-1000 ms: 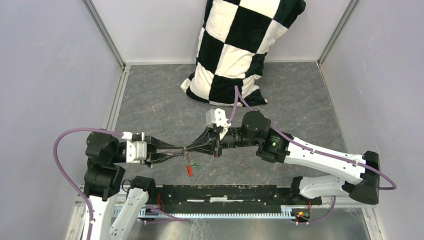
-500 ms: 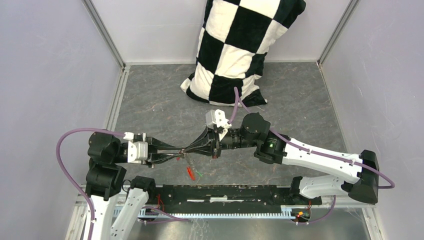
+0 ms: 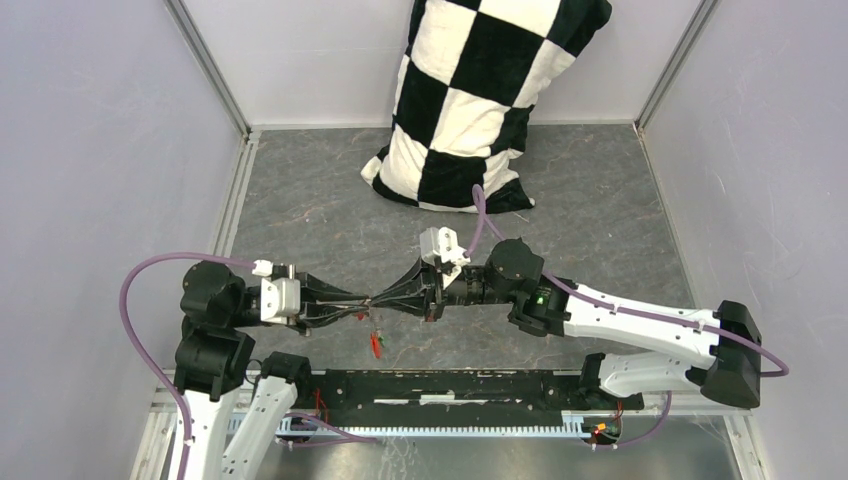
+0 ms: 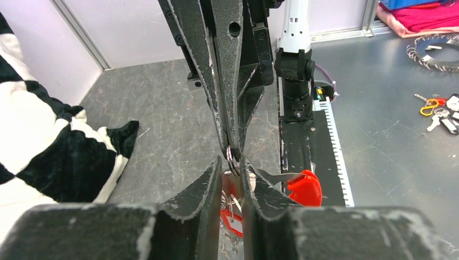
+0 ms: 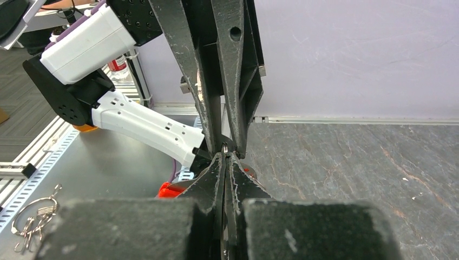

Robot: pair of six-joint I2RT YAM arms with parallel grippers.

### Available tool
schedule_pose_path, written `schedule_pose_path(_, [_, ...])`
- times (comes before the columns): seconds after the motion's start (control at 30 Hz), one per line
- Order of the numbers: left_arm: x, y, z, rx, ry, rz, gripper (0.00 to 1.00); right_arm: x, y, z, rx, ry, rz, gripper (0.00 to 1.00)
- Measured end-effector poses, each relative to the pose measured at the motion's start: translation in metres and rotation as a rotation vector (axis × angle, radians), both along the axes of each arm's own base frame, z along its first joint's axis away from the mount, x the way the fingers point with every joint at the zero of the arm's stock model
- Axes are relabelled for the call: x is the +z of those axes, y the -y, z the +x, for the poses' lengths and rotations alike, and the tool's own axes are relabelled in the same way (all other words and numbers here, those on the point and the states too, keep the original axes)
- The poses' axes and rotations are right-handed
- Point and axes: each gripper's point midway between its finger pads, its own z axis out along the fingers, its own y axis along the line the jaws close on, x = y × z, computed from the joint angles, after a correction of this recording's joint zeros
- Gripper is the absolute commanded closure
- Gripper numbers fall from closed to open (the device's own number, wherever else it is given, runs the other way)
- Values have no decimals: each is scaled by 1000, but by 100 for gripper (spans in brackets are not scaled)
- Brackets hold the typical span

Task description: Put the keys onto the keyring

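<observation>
Right gripper (image 5: pixel 224 156), fully closed, pinches the keyring (image 4: pixel 232 158); left gripper (image 4: pixel 231 169) narrowly parted astride it; I cannot confirm its grip.

pillow (image 3: pixel 468 110) blocks back, walls (image 3: pixel 90 150) hem sides

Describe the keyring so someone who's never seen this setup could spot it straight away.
Find the checkered pillow at the back of the table, then come forward to where the left gripper and right gripper meet tip to tip. The keyring hangs there: thin silver wire rings with a flat red tag, dangling rather than lying on the table.
</observation>
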Motion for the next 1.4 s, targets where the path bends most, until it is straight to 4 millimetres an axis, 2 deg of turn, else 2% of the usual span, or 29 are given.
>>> schedule_pose_path(0.23, [-1,0,1,13,-31,-4,97,-1,0,0,-19,-7,28,100])
schedule_pose_path(0.3, [-1,0,3,21,-41,-6,98,-1,0,-2,-18,-7,31,99])
schedule_pose_path(0.37, [-1,-1,4,33,-44,-8,98,-1,0,-2,-22,-8,31,92])
schedule_pose_path(0.4, [-1,-1,5,35,-45,-8,98,-2,-1,-1,-24,-7,30,83])
schedule_pose_path(0.57, [-5,-2,7,61,-55,-8,98,0,1,2,-50,22,-28,60])
schedule_pose_path(0.67, [-6,-2,8,67,-60,-6,98,22,5,7,-75,67,-67,52])
schedule_pose_path(0.8, [-6,-2,9,69,-53,-5,98,55,11,9,-82,130,-115,52])
schedule_pose_path(0.9, [-6,-2,9,70,-45,-3,98,68,7,12,-77,160,-166,53])
schedule_pose_path(0.97, [-7,-2,9,70,-40,-1,98,62,1,15,-70,170,-225,54])
schedule_pose_path(1.13, [-11,-3,10,69,-27,10,98,17,-4,18,-43,154,-406,60])
schedule_pose_path(1.2, [-12,-3,10,69,-20,16,98,6,-4,18,-34,146,-452,61])
schedule_pose_path(1.3, [-15,-3,10,68,-14,23,98,0,-4,19,-25,142,-491,64])
schedule_pose_path(1.4, [-16,-4,10,67,-7,28,98,2,-5,19,-19,144,-499,66])
